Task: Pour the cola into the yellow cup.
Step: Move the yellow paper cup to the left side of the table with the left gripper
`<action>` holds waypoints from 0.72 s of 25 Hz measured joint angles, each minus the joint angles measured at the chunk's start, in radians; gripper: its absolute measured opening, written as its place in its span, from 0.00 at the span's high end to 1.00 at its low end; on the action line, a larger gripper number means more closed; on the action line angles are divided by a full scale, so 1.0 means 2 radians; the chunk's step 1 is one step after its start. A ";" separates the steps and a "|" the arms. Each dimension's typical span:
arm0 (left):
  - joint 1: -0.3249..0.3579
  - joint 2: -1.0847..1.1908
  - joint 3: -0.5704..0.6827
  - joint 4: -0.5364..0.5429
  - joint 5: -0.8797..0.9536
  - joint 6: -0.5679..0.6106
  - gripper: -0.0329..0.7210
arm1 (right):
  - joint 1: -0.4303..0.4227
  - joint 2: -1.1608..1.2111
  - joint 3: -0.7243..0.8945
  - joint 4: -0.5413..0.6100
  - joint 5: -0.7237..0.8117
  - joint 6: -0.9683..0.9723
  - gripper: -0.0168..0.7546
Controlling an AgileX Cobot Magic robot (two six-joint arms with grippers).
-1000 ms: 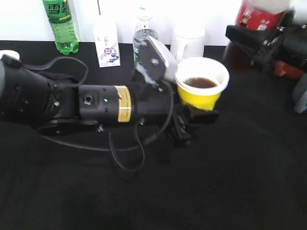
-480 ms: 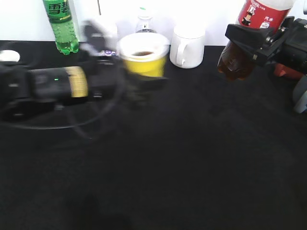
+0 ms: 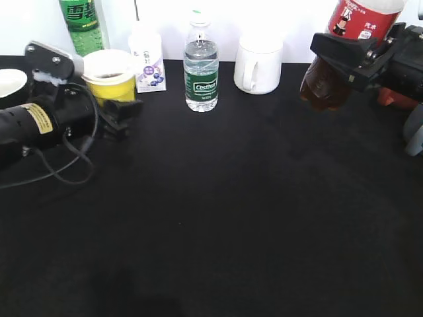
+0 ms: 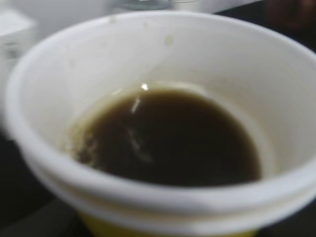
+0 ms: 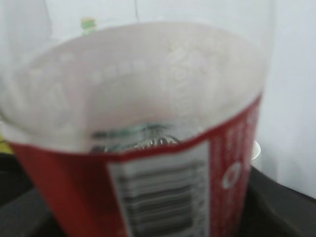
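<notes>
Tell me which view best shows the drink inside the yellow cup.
Left wrist view: it looks down at a slant into the yellow cup, dark cola covering its bottom. The exterior view shows only a dark sliver at the rim; the right wrist view shows none.

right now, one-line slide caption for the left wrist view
Close-up into the yellow cup, its white inside holding a shallow pool of dark cola.

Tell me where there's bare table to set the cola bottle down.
Bare black table spreads across the centre and front, below the water bottle and white mug. Crowded: the back row, and far left around the left gripper holding the yellow cup.
</notes>
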 joint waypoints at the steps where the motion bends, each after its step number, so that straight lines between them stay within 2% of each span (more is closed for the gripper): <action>1: 0.000 0.015 0.000 -0.014 -0.016 0.007 0.37 | 0.000 0.000 0.000 0.000 0.000 0.000 0.33; 3: 0.000 0.046 0.000 -0.020 -0.045 0.011 0.37 | 0.000 0.000 0.000 0.000 0.000 0.000 0.33; 6: 0.000 0.083 0.000 -0.061 -0.067 0.012 0.37 | 0.000 0.000 0.000 0.000 0.000 0.000 0.33; 12: 0.000 0.112 0.000 -0.064 -0.093 0.017 0.37 | 0.000 0.000 0.000 0.000 0.000 0.000 0.33; 16: 0.000 0.112 0.000 -0.057 -0.088 0.017 0.20 | 0.000 0.000 0.000 0.000 0.000 0.000 0.33; 18: 0.000 0.106 0.000 -0.056 -0.074 0.018 0.18 | 0.000 0.000 0.000 0.000 0.000 0.000 0.33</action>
